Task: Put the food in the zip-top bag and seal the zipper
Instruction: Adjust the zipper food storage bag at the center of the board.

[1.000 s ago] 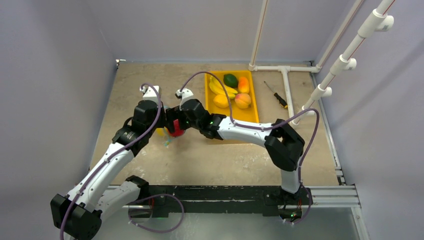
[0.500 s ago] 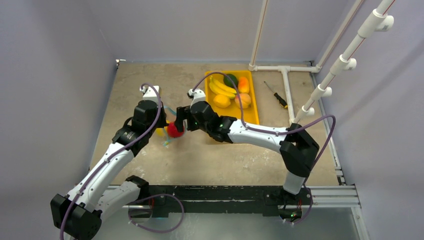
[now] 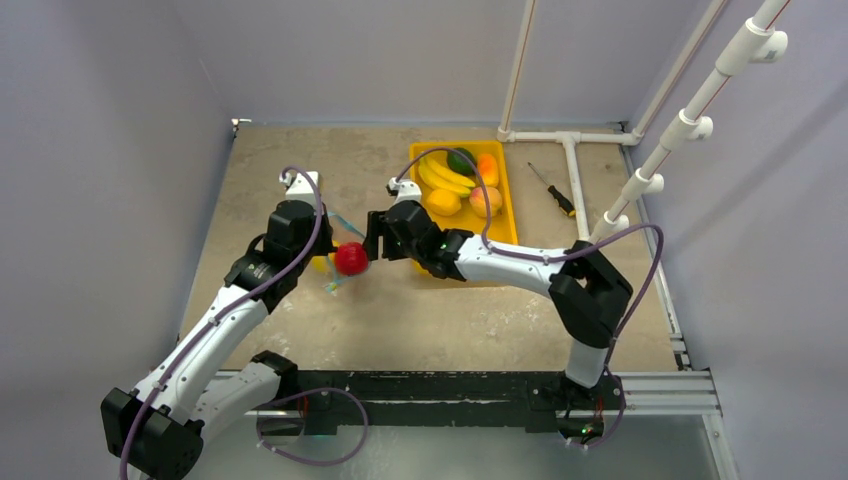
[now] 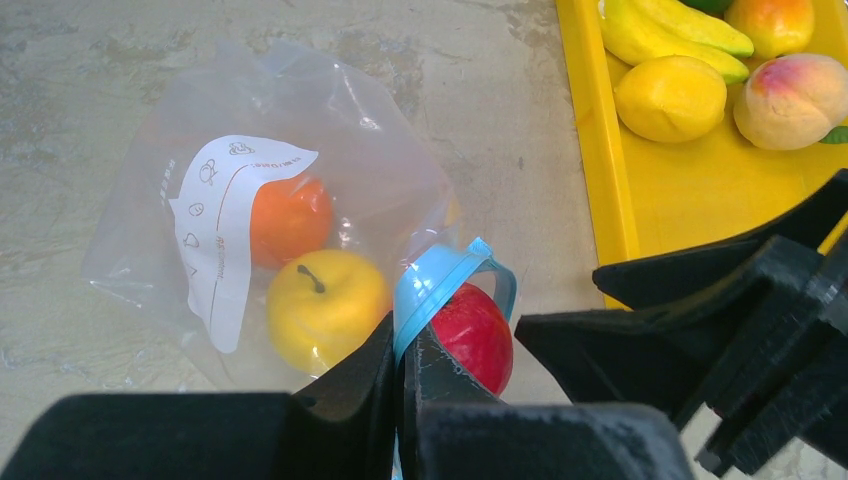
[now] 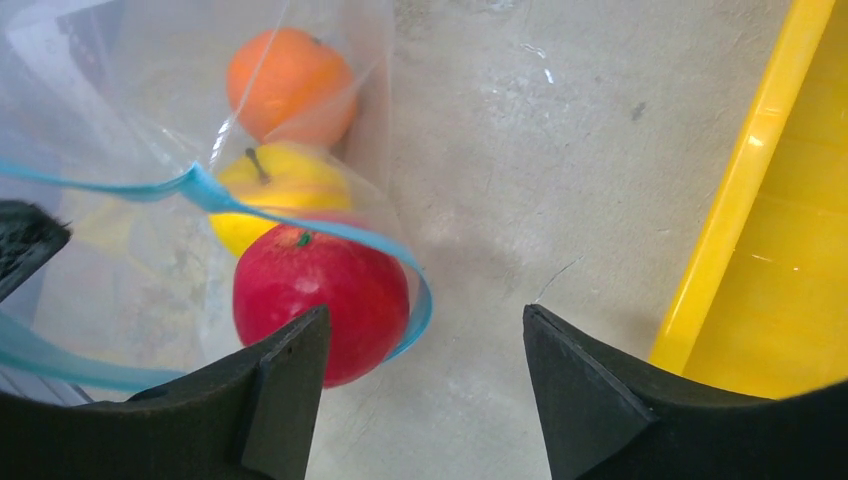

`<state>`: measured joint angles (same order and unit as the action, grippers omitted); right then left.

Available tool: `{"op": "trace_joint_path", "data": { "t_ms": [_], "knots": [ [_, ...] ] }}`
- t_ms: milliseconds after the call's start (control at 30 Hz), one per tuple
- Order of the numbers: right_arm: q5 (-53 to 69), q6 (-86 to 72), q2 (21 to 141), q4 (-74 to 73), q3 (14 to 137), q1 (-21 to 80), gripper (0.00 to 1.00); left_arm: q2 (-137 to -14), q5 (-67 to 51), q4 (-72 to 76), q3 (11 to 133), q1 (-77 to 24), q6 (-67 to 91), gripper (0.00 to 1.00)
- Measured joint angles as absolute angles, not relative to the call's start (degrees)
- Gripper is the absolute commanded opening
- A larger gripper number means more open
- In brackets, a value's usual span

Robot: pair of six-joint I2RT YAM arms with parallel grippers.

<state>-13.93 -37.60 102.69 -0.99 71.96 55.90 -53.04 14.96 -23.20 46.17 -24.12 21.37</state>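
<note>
The clear zip-top bag [image 4: 300, 130] lies on the table with an orange [image 4: 290, 218] and a yellow fruit [image 4: 325, 308] inside. My left gripper [image 4: 402, 340] is shut on the teal-blue zipper [image 4: 440, 285], holding the mouth up. A red apple [image 5: 320, 300] sits in that mouth, ringed by the zipper [image 5: 205, 190]. My right gripper [image 5: 425, 330] is open and empty, just right of the apple, with the apple's right edge, the zipper's rim and bare table showing between its fingers. More food stays in the tray: bananas [image 3: 440, 175], avocado [image 3: 460, 160], mango [image 3: 487, 168], lemon [image 3: 443, 202], peach [image 3: 486, 200].
The yellow tray [image 3: 505, 225] stands right of the bag, close behind my right gripper. A screwdriver [image 3: 553, 190] lies further right, beside white pipes [image 3: 575, 180] on the table's far right. Grey walls enclose the table.
My right gripper has drawn back to the right off the red apple, its jaws narrowing somewhat. The apple stays in the bag's mouth. The left gripper has held still.
</note>
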Motion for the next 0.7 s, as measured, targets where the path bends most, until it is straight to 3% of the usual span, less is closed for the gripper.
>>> {"op": "trace_joint_path", "data": {
  "t_ms": [700],
  "knots": [
    [-7.7, -37.7, 111.3, 2.9, 77.2, 52.5, 0.56, -54.4, 15.0, -23.2, 46.2, -24.1, 21.4, 0.00]
  ]
}}
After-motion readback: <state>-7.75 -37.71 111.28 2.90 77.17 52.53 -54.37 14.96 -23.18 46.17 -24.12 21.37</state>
